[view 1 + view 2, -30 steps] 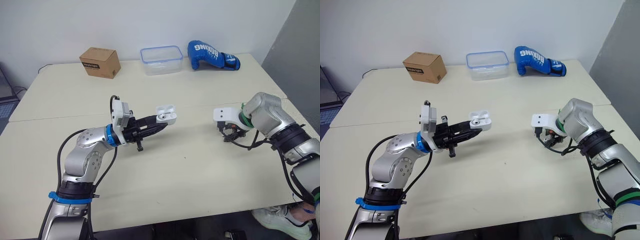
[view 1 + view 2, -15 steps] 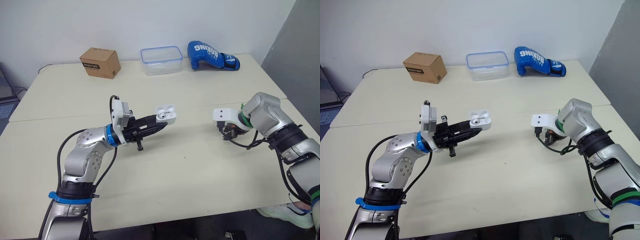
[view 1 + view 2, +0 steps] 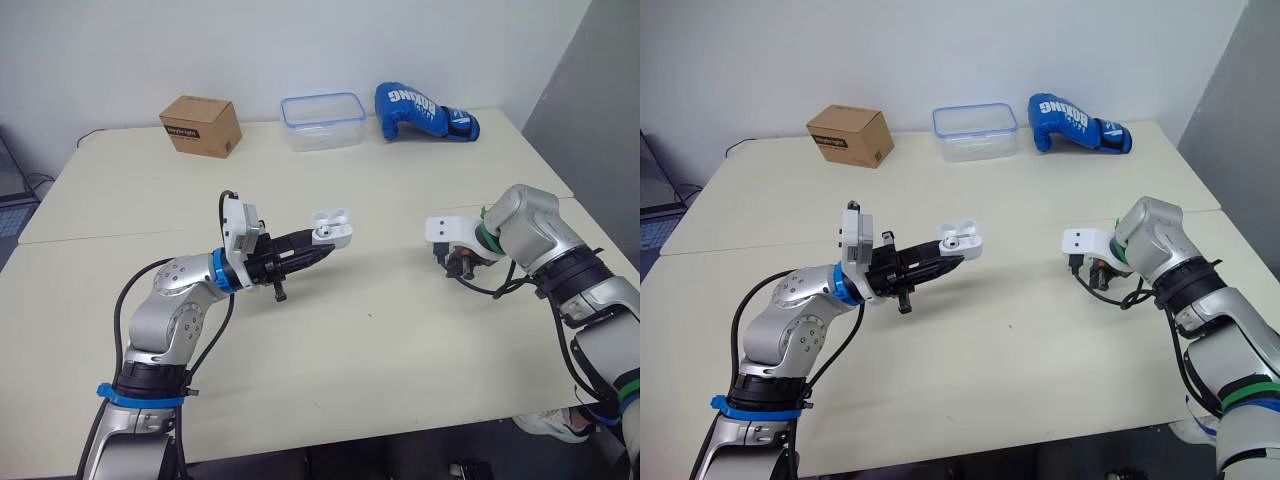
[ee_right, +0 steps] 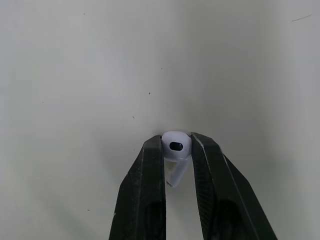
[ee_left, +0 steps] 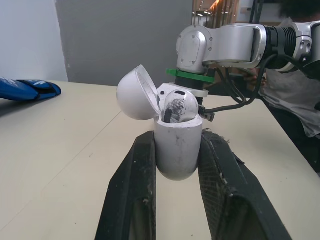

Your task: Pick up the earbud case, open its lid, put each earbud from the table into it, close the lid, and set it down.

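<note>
The left fingers [image 5: 132, 195] are closed narrow on the earbud case [image 5: 176, 152], one black finger flat against each side of its white body. The case stands upright between the tips, with its rounded bottom sunk in the gap and its upper half rising past them. Its lid [image 5: 137, 94] is swung open on the hinge and tilted back, away from the right arm [image 5: 225, 42]. A seated earbud [image 5: 179, 106] shows in the mouth of the case. From the head camera, the case is held in the air near the middle of the surface [image 3: 380, 330], a little toward 12 o'clock.

At about 3 o'clock from the case and well apart from it, the right fingers [image 4: 145, 190] point down at the surface. They are drawn narrow on the loose earbud [image 4: 175, 147]. Its round head is pinched right at the two tips, and its stem runs back into the gap between the fingers. I cannot tell whether the earbud touches the surface.

Along the far edge sit a cardboard box [image 3: 200, 125] at 11 o'clock, a clear plastic container [image 3: 322, 120] at 12 o'clock and a blue boxing glove [image 3: 425, 111] at 1 o'clock.
</note>
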`<state>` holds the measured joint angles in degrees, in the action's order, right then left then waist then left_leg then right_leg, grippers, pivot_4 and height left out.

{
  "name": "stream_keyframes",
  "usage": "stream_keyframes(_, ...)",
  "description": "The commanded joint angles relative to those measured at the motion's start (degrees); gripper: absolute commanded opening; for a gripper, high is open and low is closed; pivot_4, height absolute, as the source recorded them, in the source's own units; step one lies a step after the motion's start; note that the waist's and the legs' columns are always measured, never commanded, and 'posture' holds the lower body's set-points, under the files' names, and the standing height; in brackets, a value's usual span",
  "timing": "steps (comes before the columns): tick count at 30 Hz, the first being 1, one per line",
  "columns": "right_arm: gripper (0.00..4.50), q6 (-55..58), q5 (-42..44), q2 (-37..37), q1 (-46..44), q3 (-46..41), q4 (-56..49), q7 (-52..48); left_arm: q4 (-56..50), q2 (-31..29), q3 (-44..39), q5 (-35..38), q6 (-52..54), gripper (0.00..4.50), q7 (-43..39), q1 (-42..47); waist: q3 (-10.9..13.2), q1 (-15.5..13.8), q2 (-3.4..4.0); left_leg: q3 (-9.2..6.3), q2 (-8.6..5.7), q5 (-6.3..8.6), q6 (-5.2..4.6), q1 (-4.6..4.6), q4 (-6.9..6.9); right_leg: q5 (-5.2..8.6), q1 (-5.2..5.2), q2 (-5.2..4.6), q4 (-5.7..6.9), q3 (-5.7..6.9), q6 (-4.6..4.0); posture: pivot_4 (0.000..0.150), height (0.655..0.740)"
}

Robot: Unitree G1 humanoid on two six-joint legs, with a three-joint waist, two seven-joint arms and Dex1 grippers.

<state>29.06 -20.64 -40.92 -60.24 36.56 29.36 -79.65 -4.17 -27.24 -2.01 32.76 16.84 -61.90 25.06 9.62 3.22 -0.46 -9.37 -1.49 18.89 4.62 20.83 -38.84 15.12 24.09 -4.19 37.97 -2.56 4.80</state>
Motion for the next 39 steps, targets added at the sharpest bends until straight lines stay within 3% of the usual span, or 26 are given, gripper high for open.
stream_keyframes(1,0.39,-0.2,-0.5,-2.5,0.6,-1.6,-6.1,-2.9,-2.3,-0.3,-0.6,0.3,-0.9,0.80,0.0,0.0,0.0,-0.1,0.00,0.00,-0.01,0.00,0.00,0.01,0.00,0.00,0.01,0.00,0.00,0.00,0.00,0.150,0.7400)
stream_keyframes(8,0.39,2.6,0.5,-4.9,5.4,-1.3,-21.1,-8.7,-1.8,-0.2,-0.4,0.1,-1.2,0.80,-0.1,0.5,0.0,-0.1,0.01,-0.01,0.01,0.00,0.00,0.04,0.04,0.00,0.06,0.00,-0.02,0.01,0.00,0.150,0.7400)
stream_keyframes(21,0.39,4.6,0.8,-4.3,7.9,-0.3,-23.1,-8.8,-0.9,0.4,-0.2,-1.6,-3.4,0.80,0.4,-0.1,0.0,-0.1,0.00,-0.01,0.00,0.00,0.00,0.04,0.03,0.00,0.05,0.00,-0.02,0.01,0.00,0.150,0.7400)
stream_keyframes(28,2.77,3.0,0.9,-4.8,7.8,-1.0,-23.7,-8.3,-1.1,0.7,-0.1,-1.6,-3.3,0.80,0.8,0.0,0.0,-0.1,0.01,0.00,0.00,0.00,0.00,0.04,0.03,0.00,0.05,0.00,-0.02,0.01,0.00,0.150,0.7400)
stream_keyframes(39,2.77,4.4,0.6,-6.5,10.4,-1.5,-29.1,-7.4,-0.7,0.7,-0.2,-1.6,-3.3,0.80,0.7,0.3,0.0,-0.1,0.00,-0.01,0.01,0.00,0.00,0.04,0.02,0.00,0.05,0.00,-0.01,0.00,0.00,0.150,0.7400)
